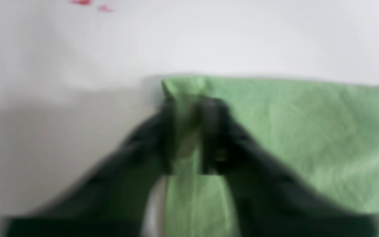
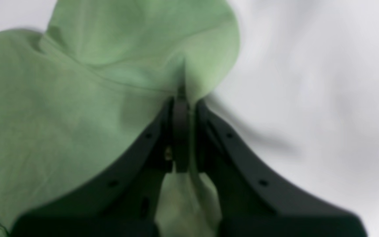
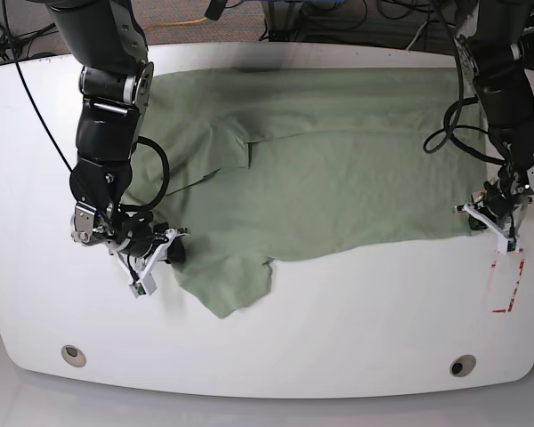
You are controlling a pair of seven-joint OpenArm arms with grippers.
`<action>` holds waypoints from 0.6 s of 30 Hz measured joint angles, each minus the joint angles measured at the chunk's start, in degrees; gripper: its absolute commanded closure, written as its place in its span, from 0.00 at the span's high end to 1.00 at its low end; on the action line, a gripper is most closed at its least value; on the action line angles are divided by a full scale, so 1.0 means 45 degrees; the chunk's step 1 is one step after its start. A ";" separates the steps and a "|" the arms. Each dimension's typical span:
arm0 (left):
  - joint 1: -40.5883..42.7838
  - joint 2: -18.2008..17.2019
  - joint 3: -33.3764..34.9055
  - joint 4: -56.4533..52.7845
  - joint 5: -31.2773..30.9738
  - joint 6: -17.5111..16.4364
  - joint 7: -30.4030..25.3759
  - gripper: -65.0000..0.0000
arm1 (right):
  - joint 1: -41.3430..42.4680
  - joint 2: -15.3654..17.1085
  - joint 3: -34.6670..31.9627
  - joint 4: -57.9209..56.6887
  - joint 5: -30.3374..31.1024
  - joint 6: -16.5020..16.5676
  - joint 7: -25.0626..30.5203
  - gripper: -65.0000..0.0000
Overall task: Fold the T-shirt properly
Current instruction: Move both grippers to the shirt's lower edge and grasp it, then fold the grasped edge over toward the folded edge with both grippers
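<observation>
Barely started, I reckon: the T-shirt [image 3: 338, 178] lies flat across the white table [image 3: 338, 329], only the far side folded in so far. My left tool [image 1: 186, 131] is closing on a hem corner, and the right tool [image 2: 181, 108] is clamped on fabric near the sleeve. Wrist views are blurry, so no logo or writing readable.

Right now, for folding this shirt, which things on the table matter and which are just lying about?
Part of the job:
- T-shirt, partly folded on the table
- left pincer, closing on the shirt's corner
- right pincer, shut on the fabric by the sleeve

Just lying about:
- red outline mark on the table
- cables behind the table
</observation>
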 measured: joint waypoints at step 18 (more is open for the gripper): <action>-0.0627 0.0131 0.0777 0.2200 -0.0015 -0.0126 0.1423 0.00 | -0.0967 0.0136 -0.0019 0.4294 -0.0029 0.0039 -0.2273 0.00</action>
